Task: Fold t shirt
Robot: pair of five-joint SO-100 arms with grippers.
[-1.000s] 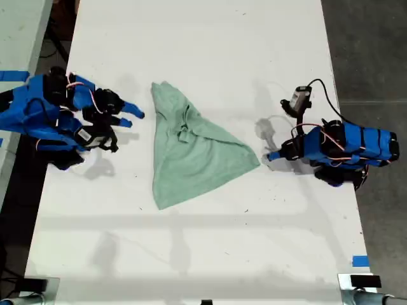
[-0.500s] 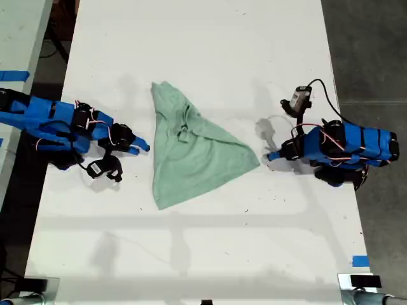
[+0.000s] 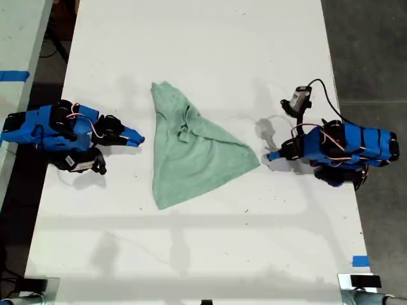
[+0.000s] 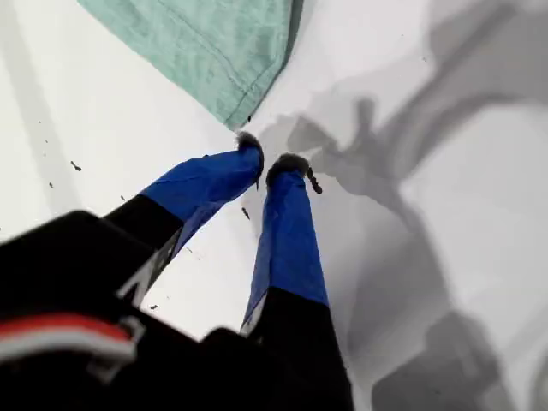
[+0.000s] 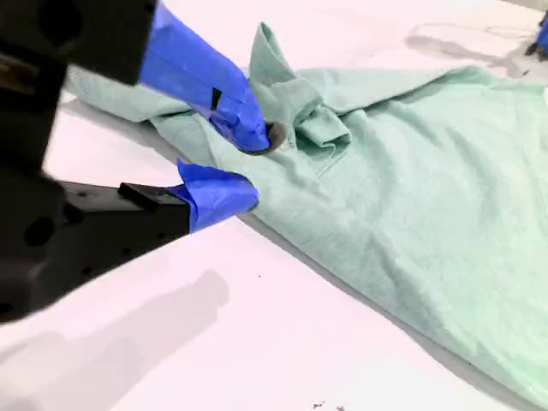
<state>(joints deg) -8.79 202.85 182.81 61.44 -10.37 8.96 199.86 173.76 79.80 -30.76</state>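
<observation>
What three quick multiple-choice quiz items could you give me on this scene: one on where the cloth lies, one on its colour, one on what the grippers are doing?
1. Where does the t shirt lie in the exterior view?
A. Between the two arms
B. Under one arm's base
C. Hanging off the table edge

2. What colour is it?
A. Red
B. Pale mint green
C. Black

3. Is either gripper holding it?
A. Both are
B. Only one lifts it
C. Neither is

Answers:
1. A, the cloth rests mid-table with a blue arm at each side.
2. B, every view shows pale green fabric.
3. C, my first gripper sits just off a corner, nearly closed on nothing; my second gripper is open beside the edge.
</observation>
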